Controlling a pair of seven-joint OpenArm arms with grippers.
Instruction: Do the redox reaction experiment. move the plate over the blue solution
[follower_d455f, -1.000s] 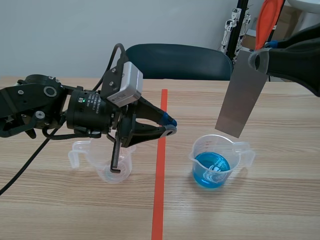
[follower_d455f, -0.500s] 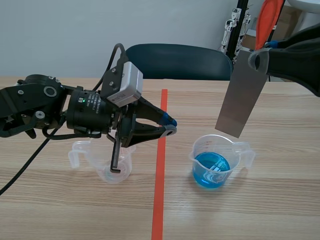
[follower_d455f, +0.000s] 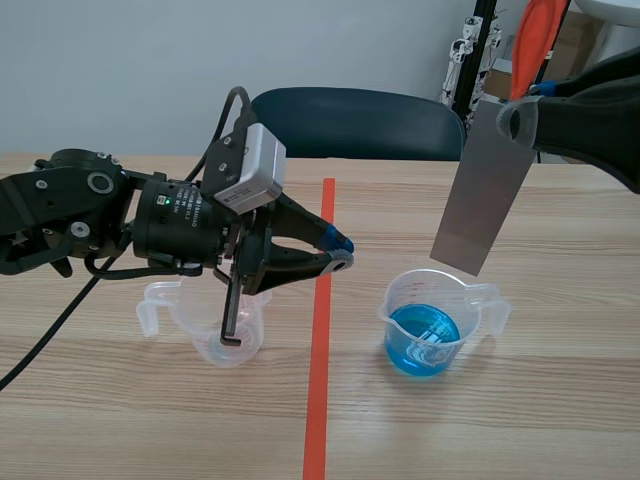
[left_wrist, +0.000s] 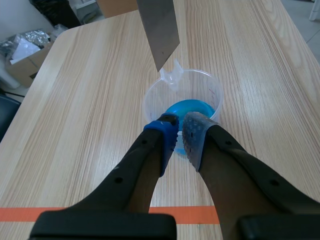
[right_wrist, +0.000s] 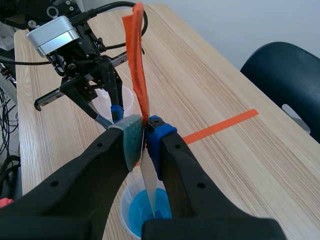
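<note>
- My right gripper (right_wrist: 145, 131) is clamped on the metal plate (right_wrist: 148, 180). The pads pinch its upper end and the plate hangs down below them.
- An orange strip (right_wrist: 136, 50) sticks up from the top of the plate, above my fingers.
- In the scene view the plate (follower_d455f: 482, 190) hangs tilted over the beaker of blue solution (follower_d455f: 430, 320). Its lower edge sits close above the beaker's far rim and out of the liquid.
- From my right wrist, the plate's lower tip lines up over the blue solution (right_wrist: 145, 212).
- My left gripper (left_wrist: 180, 132) is fully closed, with nothing held.
- It hovers to the left of the blue beaker, tips pointing at it. From my left wrist, that beaker (left_wrist: 200, 87) sits just ahead of my fingertips, with the plate (left_wrist: 159, 30) hanging above its far side.
- An empty clear beaker (follower_d455f: 165, 300) stands on the bench (follower_d455f: 560, 400), well left of the blue beaker and under my left gripper.
- An orange tape line (follower_d455f: 320, 380) runs between the two beakers.
- A dark chair (follower_d455f: 360, 120) sits behind the bench, beyond the blue beaker.
</note>
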